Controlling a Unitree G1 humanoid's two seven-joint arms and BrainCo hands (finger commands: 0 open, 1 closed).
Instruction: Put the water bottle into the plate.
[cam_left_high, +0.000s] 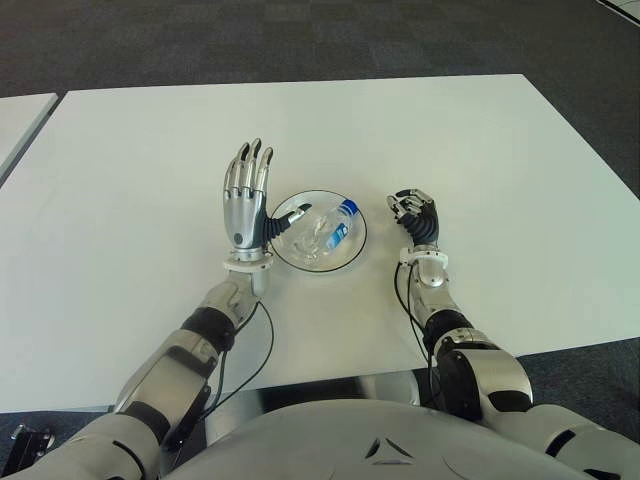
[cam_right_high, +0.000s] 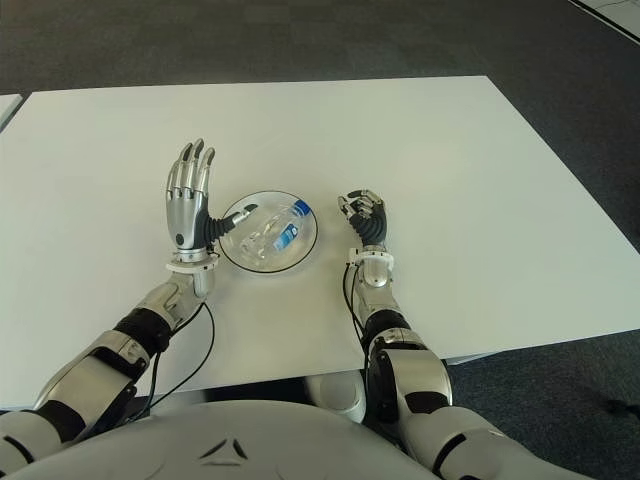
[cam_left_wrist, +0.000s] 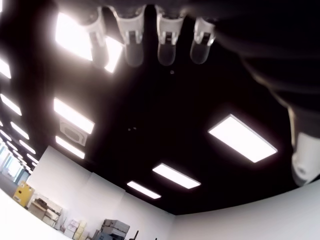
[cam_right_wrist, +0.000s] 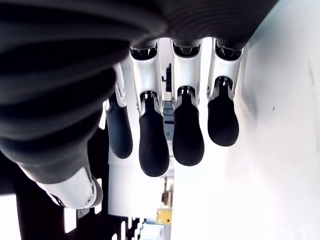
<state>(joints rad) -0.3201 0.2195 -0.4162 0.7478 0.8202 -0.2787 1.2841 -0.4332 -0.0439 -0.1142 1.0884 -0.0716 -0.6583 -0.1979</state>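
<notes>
A clear water bottle (cam_left_high: 328, 227) with a blue cap and label lies on its side inside the glass plate (cam_left_high: 352, 249) at the table's middle. My left hand (cam_left_high: 246, 195) stands just left of the plate, fingers stretched straight out and holding nothing; its thumb reaches over the plate's rim toward the bottle. My right hand (cam_left_high: 415, 215) shows to the right of the plate, apart from it, with fingers (cam_right_wrist: 152, 147) curled in and nothing between them.
The white table (cam_left_high: 480, 150) spreads wide around the plate. A second white table's corner (cam_left_high: 20, 115) shows at the far left. Dark carpet lies beyond the far edge.
</notes>
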